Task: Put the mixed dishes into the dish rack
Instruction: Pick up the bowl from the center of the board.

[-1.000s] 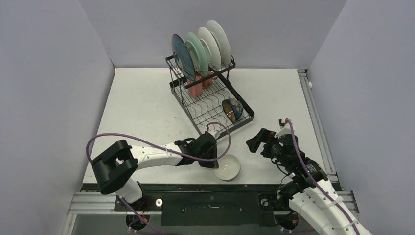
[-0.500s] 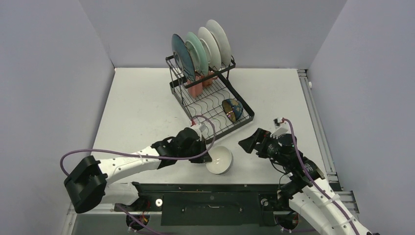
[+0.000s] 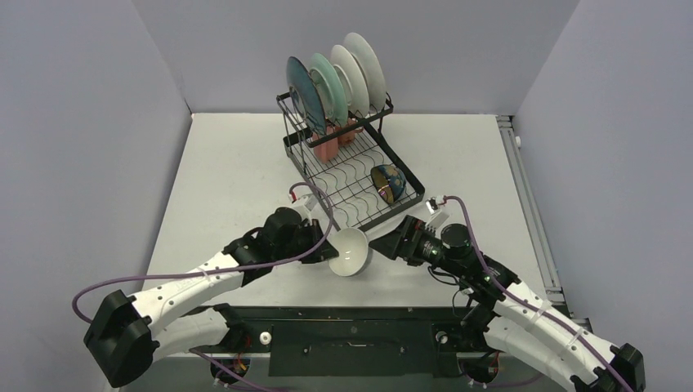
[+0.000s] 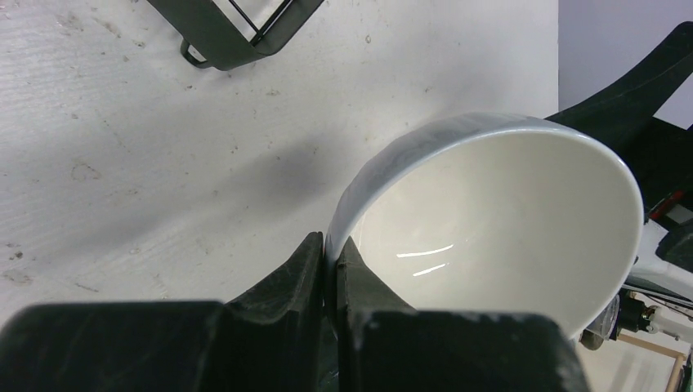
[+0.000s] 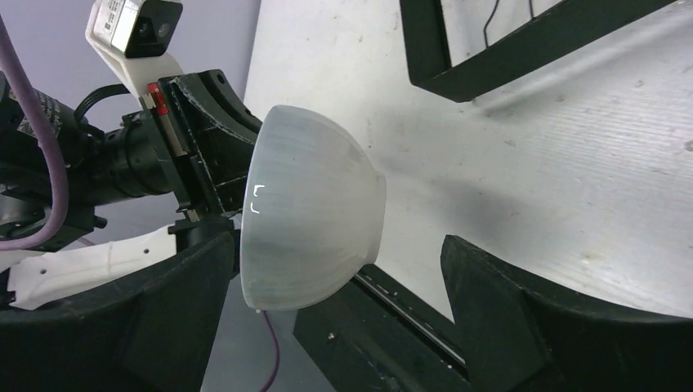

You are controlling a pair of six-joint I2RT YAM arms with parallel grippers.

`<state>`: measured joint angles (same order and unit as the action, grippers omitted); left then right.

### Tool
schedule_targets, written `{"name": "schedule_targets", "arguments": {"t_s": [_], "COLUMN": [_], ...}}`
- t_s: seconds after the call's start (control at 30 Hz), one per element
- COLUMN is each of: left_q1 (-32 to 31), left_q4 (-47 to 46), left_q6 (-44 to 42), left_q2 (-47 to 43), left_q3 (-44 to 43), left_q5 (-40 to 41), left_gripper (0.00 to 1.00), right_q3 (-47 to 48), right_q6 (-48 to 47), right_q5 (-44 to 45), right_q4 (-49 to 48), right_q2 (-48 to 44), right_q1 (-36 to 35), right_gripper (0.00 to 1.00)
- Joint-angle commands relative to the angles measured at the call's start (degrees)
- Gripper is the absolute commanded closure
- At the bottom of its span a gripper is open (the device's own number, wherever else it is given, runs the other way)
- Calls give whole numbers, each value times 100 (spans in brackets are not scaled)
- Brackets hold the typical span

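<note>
My left claw (image 4: pixel 331 273) pinching the rim of the small white ceramic bowl (image 4: pixel 498 237), my right claw (image 3: pixel 392 243) gaping beside it

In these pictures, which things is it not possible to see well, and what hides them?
Top view: pink mug, mostly hidden behind the plates.
Top view: blue bowl, its pattern too small to read.
Left wrist view: dish rack, cut off by the top edge; only a corner shows.
Left wrist view: small white bowl, lower rim hidden behind the left fingers.
</note>
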<state>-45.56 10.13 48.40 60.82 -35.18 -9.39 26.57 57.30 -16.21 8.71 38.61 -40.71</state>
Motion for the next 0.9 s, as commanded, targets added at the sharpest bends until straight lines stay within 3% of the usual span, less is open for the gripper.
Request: {"name": "schedule_targets", "arguments": {"t_s": [0.0,0.3,0.87], "left_q1": [150,280,401], "left_q4": [-341,-331,-302], "left_q6": [-15,-8,47], "left_q2": [-362,-580,-896], "left_q3": [15,101,115], "left_q5": [-249,-363,-508], "left_gripper": [100,100,100], "right_q3": [-33,18,-152], "right_q6": [393,614,1040], "right_q5": [100,434,785], "right_q4": [-1051,-1468,-1942], "right_q2": [229,560,928], "right_q1": [-333,-914,-1294], "right_gripper": [8,8,13]}}
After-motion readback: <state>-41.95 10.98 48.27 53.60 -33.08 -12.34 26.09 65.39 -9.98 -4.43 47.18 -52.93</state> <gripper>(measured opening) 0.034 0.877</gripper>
